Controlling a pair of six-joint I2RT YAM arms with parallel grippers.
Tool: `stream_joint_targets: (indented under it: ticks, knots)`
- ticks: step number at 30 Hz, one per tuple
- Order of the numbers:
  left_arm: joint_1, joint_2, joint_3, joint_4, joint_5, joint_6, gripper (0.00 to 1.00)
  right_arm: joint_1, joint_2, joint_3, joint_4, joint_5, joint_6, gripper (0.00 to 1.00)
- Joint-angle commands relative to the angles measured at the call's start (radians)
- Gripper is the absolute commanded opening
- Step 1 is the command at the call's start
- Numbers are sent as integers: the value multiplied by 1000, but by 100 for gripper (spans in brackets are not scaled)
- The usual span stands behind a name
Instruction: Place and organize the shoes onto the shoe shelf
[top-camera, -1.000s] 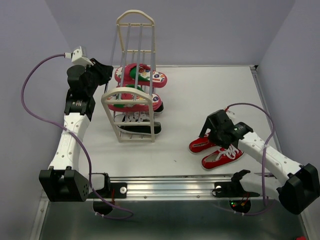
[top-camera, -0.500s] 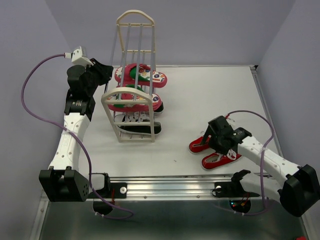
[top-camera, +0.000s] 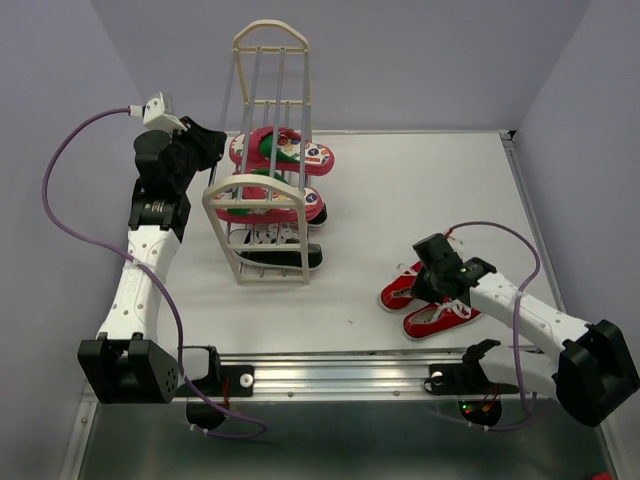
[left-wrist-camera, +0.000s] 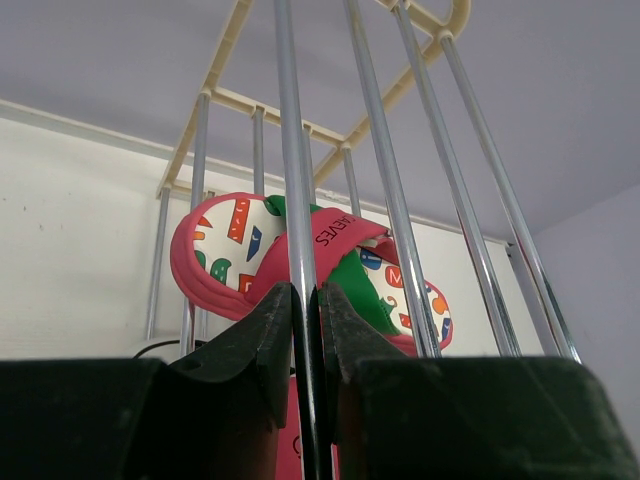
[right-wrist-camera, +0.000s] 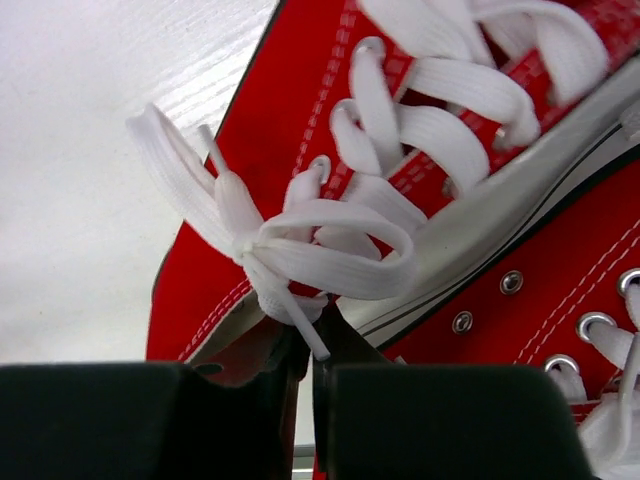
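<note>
Your left arm (top-camera: 140, 275): white tapered shells, black joint housings, a black boxy left base (top-camera: 128, 368), a small white wrist unit (top-camera: 158, 110) and a purple left cable (top-camera: 55, 190) looping from that unit down to the base. Your right arm (top-camera: 520, 305): the same white shells and black joints, a black right base (top-camera: 597, 375) and a thinner purple right cable (top-camera: 500, 228). Both end in matte black, blocky fingers: left fingers (left-wrist-camera: 250, 345) and right fingers (right-wrist-camera: 240, 400) taper to narrow tips.

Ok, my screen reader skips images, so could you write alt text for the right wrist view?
The right gripper pinches the ankle rim of a red sneaker, jaws almost together, just below its white lace bow. A second red sneaker lies against it on the white table.
</note>
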Motion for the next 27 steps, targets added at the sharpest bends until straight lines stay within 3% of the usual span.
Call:
stream_joint_targets:
  ticks: [1, 7, 15, 19, 23, 26, 27]
  knots:
    - [-15, 32, -34, -43, 43, 76, 14, 4, -23, 67, 47, 92, -189, 4]
    - [-15, 26, -34, -43, 46, 74, 14, 4, -99, 215, 69, 209, -454, 1]
    - [-15, 19, -33, -43, 60, 74, 14, 4, -106, 377, 248, 184, -825, 1]
    - [-15, 14, -31, -41, 61, 76, 14, 4, -61, 527, 302, -7, -1087, 1]
    - [-15, 14, -36, -30, 87, 82, 14, 4, 48, 710, 354, -193, -1155, 1]
    - [-15, 8, -36, -30, 89, 88, 14, 4, 210, 937, 325, -306, -1243, 1]
    - [-15, 3, -39, -30, 87, 91, 14, 4, 254, 1079, 273, -349, -1284, 1]
